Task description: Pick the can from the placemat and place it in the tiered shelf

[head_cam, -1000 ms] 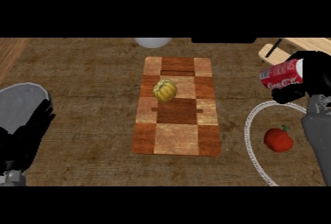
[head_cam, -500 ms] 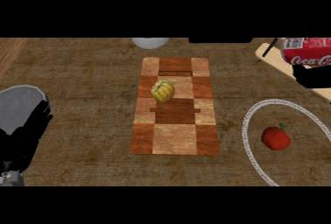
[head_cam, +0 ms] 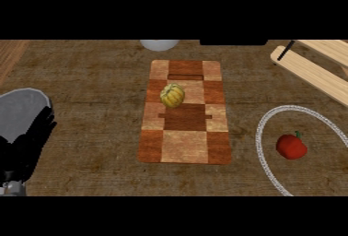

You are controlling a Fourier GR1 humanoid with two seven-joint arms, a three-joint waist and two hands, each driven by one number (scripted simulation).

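Black fingers of the left hand (head_cam: 27,147) are seen at the lower left edge above its grey wrist; whether they are curled cannot be told, and nothing is held. Neither the right hand nor the can is shown. A brown checkered placemat (head_cam: 185,147) is laid on the wooden counter (head_cam: 88,92), bearing a yellow-green ribbed squash (head_cam: 172,95). A red pepper (head_cam: 291,146) is held by a white-rimmed plate (head_cam: 262,138), near the pale wooden tiered shelf (head_cam: 309,69).

Dim, even light; faint shadows; no glare; wood counter (head_cam: 95,83) dark.
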